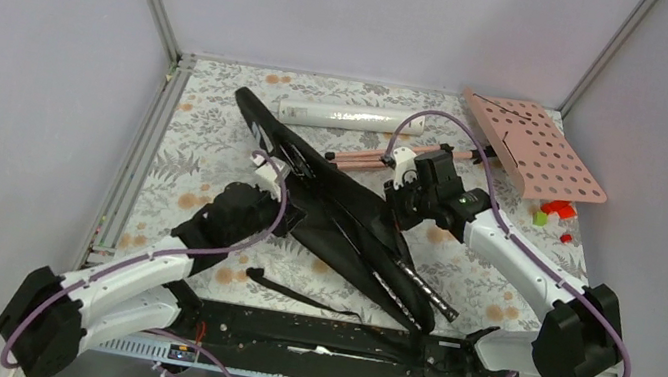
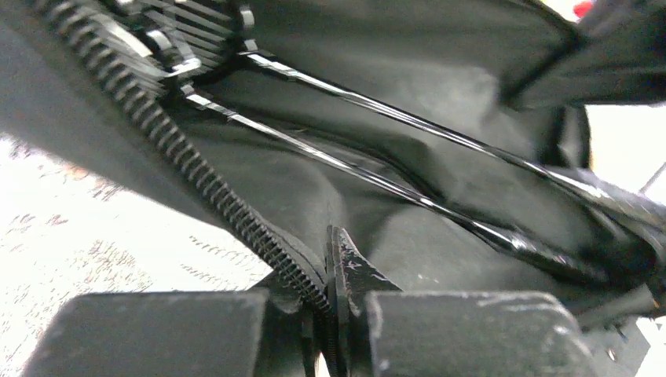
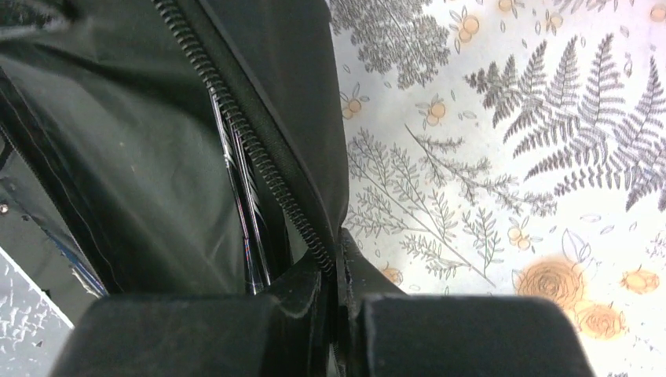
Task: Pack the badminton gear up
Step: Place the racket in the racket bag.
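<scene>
bag (image 1: 345,219), zipper edge pinched in both end effectors (image 2: 334,308) (image 3: 342,305)

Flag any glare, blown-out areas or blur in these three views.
Top view: evenly lit and sharp, with some sheen on the tube. Left wrist: the cloth is blown out, bright streaks run along the racket shafts, and the left fingers are soft. Right wrist: cloth print crisp, right fingers blurred.

The bag (image 1: 346,213) only partly hides the rackets' (image 1: 420,293) heads.
</scene>
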Robot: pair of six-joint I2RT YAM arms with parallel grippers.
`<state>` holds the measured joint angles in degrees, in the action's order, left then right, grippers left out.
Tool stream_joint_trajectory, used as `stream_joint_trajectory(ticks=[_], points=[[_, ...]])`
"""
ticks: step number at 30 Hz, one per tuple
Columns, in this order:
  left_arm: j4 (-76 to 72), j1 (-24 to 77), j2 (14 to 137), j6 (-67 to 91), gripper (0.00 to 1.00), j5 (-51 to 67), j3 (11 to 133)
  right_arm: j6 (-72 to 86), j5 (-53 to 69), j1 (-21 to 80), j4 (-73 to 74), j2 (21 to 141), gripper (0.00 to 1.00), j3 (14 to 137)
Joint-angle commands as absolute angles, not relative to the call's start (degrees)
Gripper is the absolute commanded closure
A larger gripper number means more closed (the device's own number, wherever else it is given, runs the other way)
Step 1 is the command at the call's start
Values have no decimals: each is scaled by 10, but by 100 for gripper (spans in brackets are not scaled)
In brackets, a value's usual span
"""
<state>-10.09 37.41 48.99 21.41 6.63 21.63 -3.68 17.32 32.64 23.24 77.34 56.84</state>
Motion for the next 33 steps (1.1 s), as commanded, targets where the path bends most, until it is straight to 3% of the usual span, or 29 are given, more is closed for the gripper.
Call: stream_joint_trajectory(ticks=[1,7,14,24,33], points=[[-50,375,552,271,91,-79,289,-6,137,334,256,773,100,587],[-40,375,616,284,64,-32,322,47,131,344,240,773,100,604],[-9,376,562,295,31,-3,342,80,93,344,239,787,100,593],[37,414,565,404,22,8,344,234,68,352,137,776,100,518],[-88,498,550,581,15,-68,235,327,-34,435,87,781,100,519]])
